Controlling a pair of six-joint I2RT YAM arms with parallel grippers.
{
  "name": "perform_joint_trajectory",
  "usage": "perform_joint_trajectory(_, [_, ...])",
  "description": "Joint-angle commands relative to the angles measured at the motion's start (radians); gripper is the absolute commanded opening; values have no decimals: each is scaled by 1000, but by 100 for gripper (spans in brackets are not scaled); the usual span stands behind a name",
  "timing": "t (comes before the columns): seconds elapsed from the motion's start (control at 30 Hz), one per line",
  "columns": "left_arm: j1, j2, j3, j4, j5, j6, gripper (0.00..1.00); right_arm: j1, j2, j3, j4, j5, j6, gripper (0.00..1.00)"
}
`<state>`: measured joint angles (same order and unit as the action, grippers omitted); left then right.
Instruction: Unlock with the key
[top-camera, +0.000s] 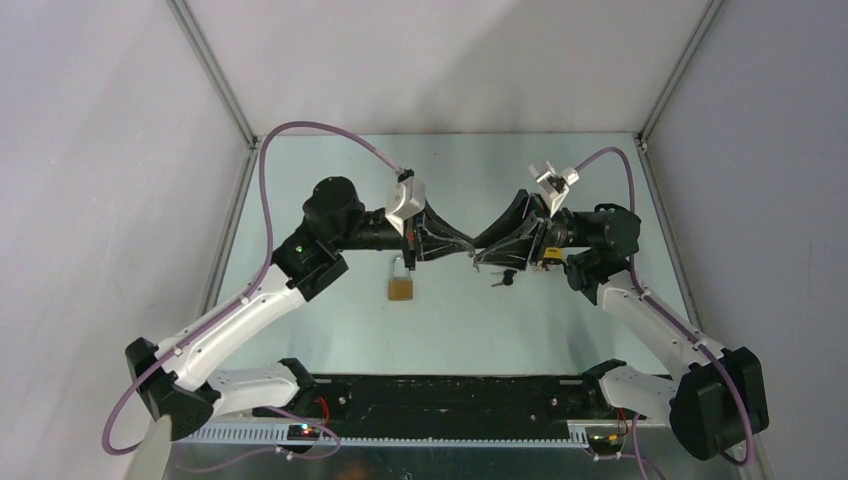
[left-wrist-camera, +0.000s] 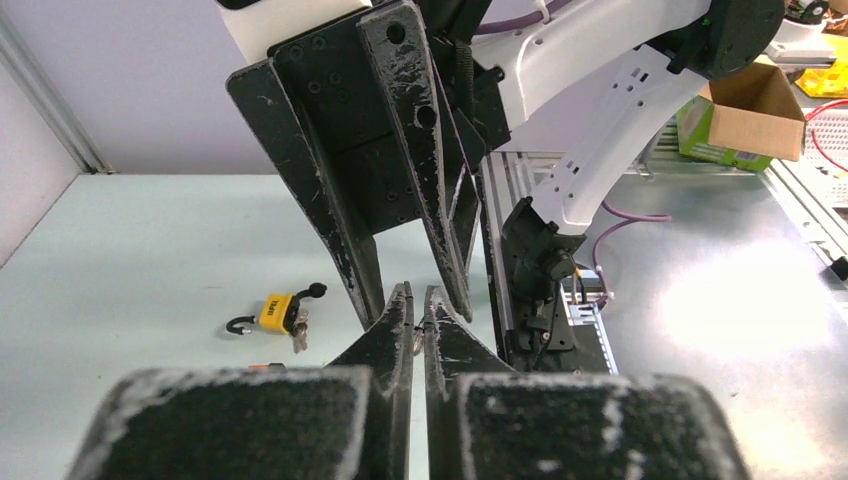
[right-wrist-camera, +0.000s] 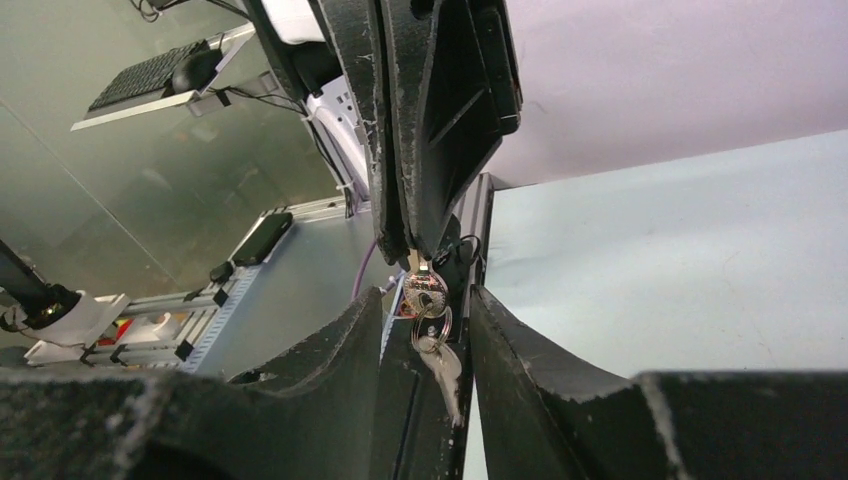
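Brass padlock (top-camera: 401, 288) is lying on the bench (top-camera: 360, 335), near-left of the claw tips. The left claw (left-wrist-camera: 418, 305) is pinching the key bunch (right-wrist-camera: 436, 338), which is hanging between the spread fingers of the right claw (right-wrist-camera: 425, 298).

White-and-black arms (top-camera: 240, 315), purple cables (top-camera: 310, 123)

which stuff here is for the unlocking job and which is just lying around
job: keys on a ring, held by left gripper; right gripper, open around them; brass padlock
lying about, probably: yellow padlock; cardboard box; keyboard
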<state>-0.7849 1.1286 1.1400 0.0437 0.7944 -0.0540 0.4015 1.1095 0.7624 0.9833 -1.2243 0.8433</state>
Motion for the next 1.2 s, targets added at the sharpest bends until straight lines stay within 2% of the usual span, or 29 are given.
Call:
perform_joint_trajectory(0.0, [4,4,49,48,41,-10,0,-3,19,17,156,-36,102,40])
perform_joint_trajectory(0.3, [4,17,58,51,69,-6,0,6,61,42,222,-50,169,29])
perform_joint_trajectory(0.6, [4,25,61,51,86,-1,0,8,102,61,367,-61,286,25])
perform_joint_trajectory(0.7, [4,26,62,51,84,3,0,9,108,67,374,-71,301,16])
perform_joint_trajectory(0.8, [4,26,62,52,74,8,0,10,111,67,375,-82,304,0])
perform_joint_trajectory(1.0, [3,8,43,52,15,19,1,8,120,68,361,-99,308,0])
perform_joint_trajectory(1.07, [4,-5,31,53,-23,21,6,7,123,65,352,-96,306,0])
perform_joint_trajectory(1.13, [4,-18,17,53,-113,12,28,3,124,60,313,-88,289,0])
perform_joint_trajectory(1.17, [4,-22,7,54,-142,5,48,2,123,59,290,-82,258,0])
